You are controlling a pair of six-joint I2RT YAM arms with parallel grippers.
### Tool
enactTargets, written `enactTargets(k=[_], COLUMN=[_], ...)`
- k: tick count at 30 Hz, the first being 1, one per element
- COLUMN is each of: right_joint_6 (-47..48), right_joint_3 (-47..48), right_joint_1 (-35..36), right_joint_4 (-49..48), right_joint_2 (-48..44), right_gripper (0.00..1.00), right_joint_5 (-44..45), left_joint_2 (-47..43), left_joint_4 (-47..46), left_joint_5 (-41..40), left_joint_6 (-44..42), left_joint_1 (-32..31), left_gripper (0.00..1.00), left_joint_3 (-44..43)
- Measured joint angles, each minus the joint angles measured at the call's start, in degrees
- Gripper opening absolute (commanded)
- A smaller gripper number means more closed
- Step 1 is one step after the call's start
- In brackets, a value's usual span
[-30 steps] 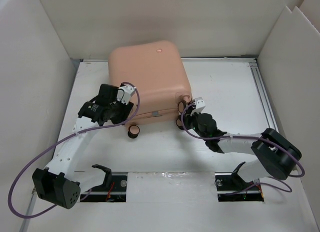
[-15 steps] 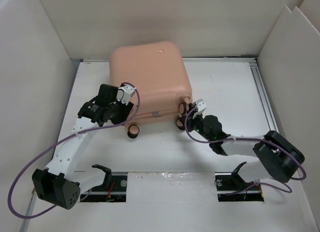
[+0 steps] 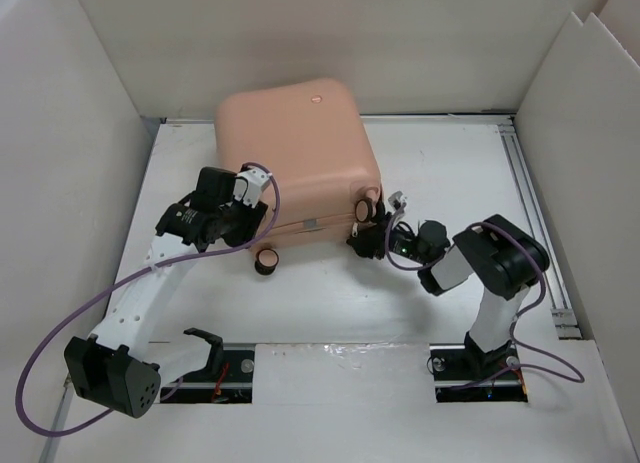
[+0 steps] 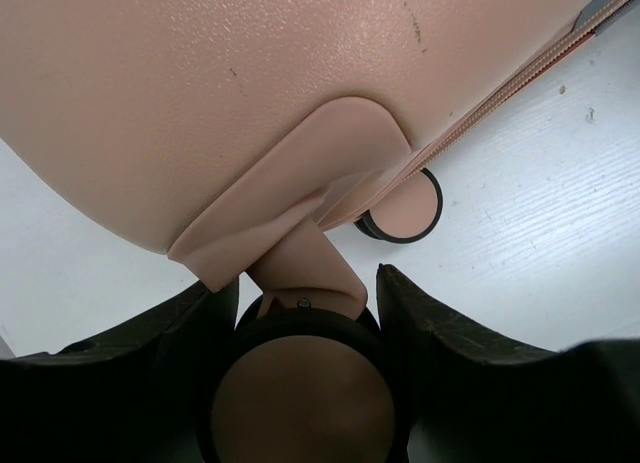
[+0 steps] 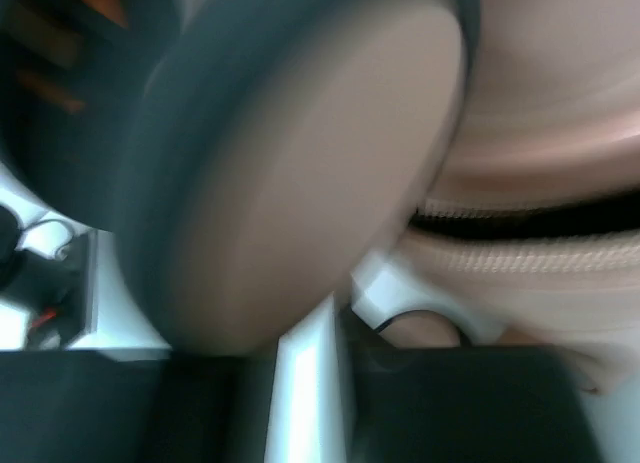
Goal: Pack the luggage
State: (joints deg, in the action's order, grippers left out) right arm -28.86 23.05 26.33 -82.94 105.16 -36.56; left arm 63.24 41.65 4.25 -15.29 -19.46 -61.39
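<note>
Left claw (image 4: 305, 283): grasping left wheel (image 4: 300, 403);
Right claw (image 3: 374, 239): clenched at right wheel (image 5: 300, 163);
Luggage (image 3: 295, 153): beyond both, wheeled end nearest (long axis runs away)

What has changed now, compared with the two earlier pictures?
The right arm folded its elbow inward, toward the luggage, and the right gripper pressed closer to the near-right wheels. No grasp or release is visible. The left gripper, closed around a caster wheel, and the luggage stayed as they were.
</note>
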Motion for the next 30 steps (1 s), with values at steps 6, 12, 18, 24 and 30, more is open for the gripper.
enactTargets(k=[6,12,18,24,30], right_joint_6=[-2.47,3.13,13.53,19.58,22.43], right_joint_3=[-4.55,-9.75,-1.6,3.04,7.96], right_joint_1=[5.03,11.91,21.11,22.64,25.0], right_joint_4=[0.76,8.79,33.27,47.69,55.69], right_joint_2=[-3.41,-14.53,-31.65,-31.43,-27.61], right_gripper=[0.92,0.92,0.77,0.72,0.68], right_joint_5=[4.61,20.7,44.35,56.43,64.3], left_joint_2=[0.0,0.0,0.0,0.0,0.0], left_joint_4=[0.07,0.07,-0.13,-0.17,-0.17], left_joint_5=[0.17,0.2,0.2,0.17,0.11], left_joint_6=[-0.37,-0.44,-0.39,-0.28,-0.28], left_joint_1=[-0.04,-0.04,-0.04,-0.07,-0.07], left_gripper=[0.0,0.0,0.0,0.0,0.0], left_joint_3=[0.11,0.11,0.11,0.11,0.11])
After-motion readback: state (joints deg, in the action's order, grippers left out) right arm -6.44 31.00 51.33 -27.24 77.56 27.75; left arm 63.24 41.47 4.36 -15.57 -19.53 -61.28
